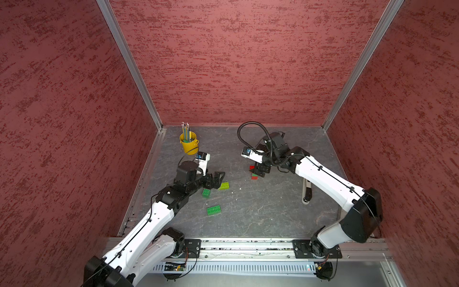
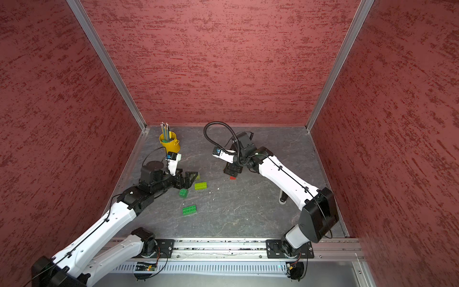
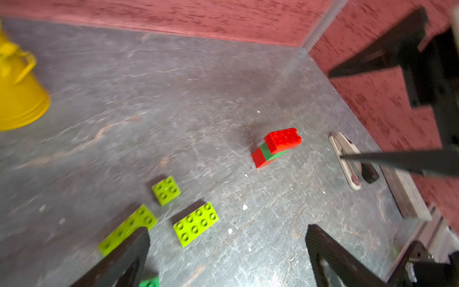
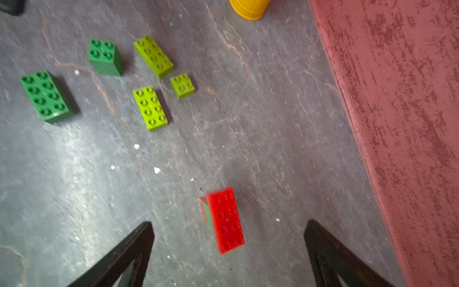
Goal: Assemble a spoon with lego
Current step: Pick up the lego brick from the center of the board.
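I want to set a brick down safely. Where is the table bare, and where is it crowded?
Bare: near middle, between the dark green oblong brick and the white-and-black tool; also the far strip beside the yellow bucket. Crowded: lime bricks by the left fingers.

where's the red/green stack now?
In the right wrist view the red-and-green stack stands on the table under the open right gripper, right of the lime bricks, apart from them.

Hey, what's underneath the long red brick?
A dark-green brick shows under the red brick, with another red piece beneath that. Their studs and joints are covered.
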